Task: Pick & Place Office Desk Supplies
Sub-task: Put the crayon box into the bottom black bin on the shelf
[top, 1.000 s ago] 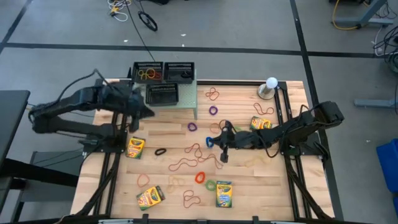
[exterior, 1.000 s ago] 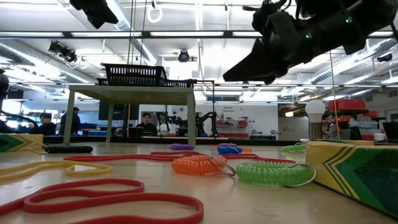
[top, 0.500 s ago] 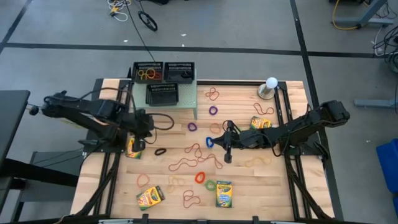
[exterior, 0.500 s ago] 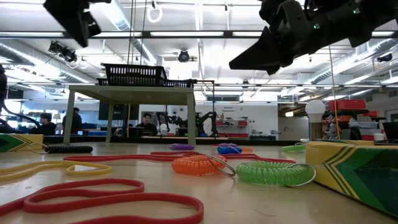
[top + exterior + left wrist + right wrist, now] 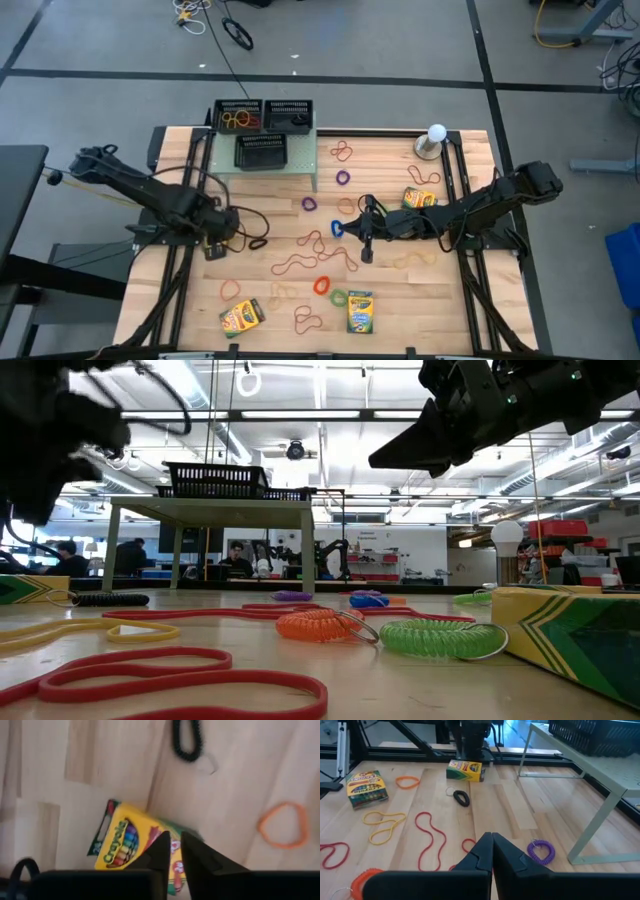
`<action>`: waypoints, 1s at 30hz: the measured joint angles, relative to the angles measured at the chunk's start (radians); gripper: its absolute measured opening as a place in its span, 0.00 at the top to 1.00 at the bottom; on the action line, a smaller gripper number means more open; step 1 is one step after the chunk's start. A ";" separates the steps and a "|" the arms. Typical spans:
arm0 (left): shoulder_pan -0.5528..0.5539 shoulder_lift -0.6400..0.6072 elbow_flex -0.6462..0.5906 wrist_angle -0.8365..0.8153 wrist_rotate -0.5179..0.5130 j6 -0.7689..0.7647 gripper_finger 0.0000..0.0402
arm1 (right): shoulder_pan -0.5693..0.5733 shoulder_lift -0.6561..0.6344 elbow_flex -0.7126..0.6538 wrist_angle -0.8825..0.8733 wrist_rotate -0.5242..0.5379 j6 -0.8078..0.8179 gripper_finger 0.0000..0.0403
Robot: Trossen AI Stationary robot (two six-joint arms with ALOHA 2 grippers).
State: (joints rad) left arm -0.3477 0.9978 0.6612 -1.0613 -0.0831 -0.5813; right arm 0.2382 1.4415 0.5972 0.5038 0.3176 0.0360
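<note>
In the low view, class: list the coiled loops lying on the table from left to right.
Black coil → purple coil → orange coil → blue coil → green coil.

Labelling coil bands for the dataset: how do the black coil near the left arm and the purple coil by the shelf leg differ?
Colour: the black coil is black, the purple coil purple.
Shape: the black coil is squashed into a narrow oval, while the purple coil lies as a rounder open ring.
Place: the black coil lies on open wood near the crayon box under the left gripper; the purple coil sits beside the shelf leg.
Both lie flat on the table, untouched.
</note>
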 joint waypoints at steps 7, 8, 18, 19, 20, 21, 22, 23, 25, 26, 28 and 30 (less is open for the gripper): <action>0.001 0.045 -0.043 0.019 -0.065 -0.090 0.64 | 0.000 0.000 0.000 0.003 0.001 0.000 0.98; 0.001 0.061 -0.048 0.017 -0.073 -0.102 0.62 | 0.000 0.000 0.000 0.003 0.001 0.000 0.98; 0.000 0.267 -0.071 0.030 -0.074 -0.129 0.77 | 0.000 0.000 0.000 0.013 0.002 -0.009 0.98; -0.001 0.279 -0.070 0.043 -0.072 -0.120 0.81 | 0.000 0.000 0.000 0.013 0.002 -0.009 0.98; -0.001 0.284 -0.068 0.053 -0.065 -0.110 0.85 | 0.000 0.000 0.000 0.013 0.002 -0.009 0.98; -0.004 0.285 -0.065 0.064 -0.058 -0.098 0.88 | 0.000 0.000 0.000 0.013 0.002 -0.009 0.98; -0.009 0.286 -0.059 0.078 -0.055 -0.090 0.92 | 0.000 0.000 0.000 0.013 0.002 -0.009 0.98; -0.014 0.289 -0.047 0.103 -0.057 -0.082 0.95 | 0.000 0.000 0.000 0.013 0.002 -0.009 0.98; -0.022 0.289 -0.011 0.162 -0.055 -0.062 0.98 | 0.000 0.000 0.000 0.013 0.002 -0.009 0.98; -0.026 0.289 0.007 0.176 -0.041 -0.048 0.98 | 0.000 0.000 0.000 0.013 0.002 -0.009 0.98; -0.031 0.289 0.033 0.193 0.000 -0.030 0.97 | 0.000 0.000 0.000 0.014 0.001 -0.010 0.98; -0.032 0.289 0.062 0.209 0.026 -0.026 0.94 | 0.000 0.000 0.000 0.014 0.001 -0.014 0.98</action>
State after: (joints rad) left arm -0.3797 1.2868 0.7234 -0.8528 -0.0566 -0.6075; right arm 0.2382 1.4418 0.5972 0.5182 0.3187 0.0216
